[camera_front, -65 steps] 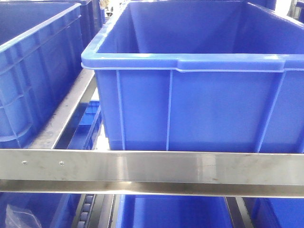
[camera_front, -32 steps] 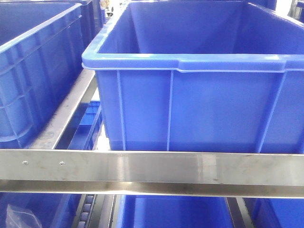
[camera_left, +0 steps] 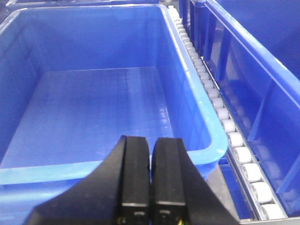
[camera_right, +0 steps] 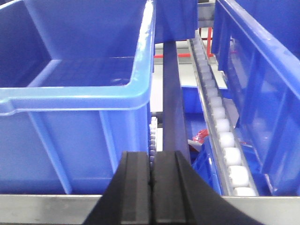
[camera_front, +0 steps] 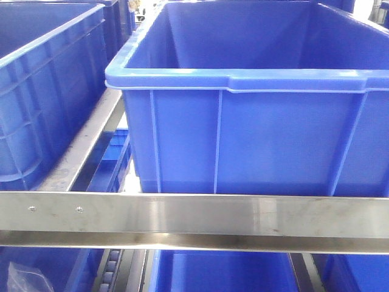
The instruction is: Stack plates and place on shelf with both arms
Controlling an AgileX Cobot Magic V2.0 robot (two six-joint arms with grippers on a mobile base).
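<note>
Change since the earlier front views: none; blue crate (camera_front: pixel 255 115) and steel shelf rail (camera_front: pixel 194 214) unmoved, so no visible progress. Plates: not in any view. Left gripper (camera_left: pixel 151 180): fingers together, empty, hovering at the near rim of an empty blue bin (camera_left: pixel 93 108). Right gripper (camera_right: pixel 152 187): fingers together, empty, level, aimed along the roller track (camera_right: pixel 220 126)

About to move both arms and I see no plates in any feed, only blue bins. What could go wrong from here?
1. Both the left gripper and the right gripper are shut and empty, with no plates in view, so any grasp starts blind.
2. The right gripper sits low beside the large blue plastic bin, just above the steel shelf rail; moving forward might clip them.
</note>
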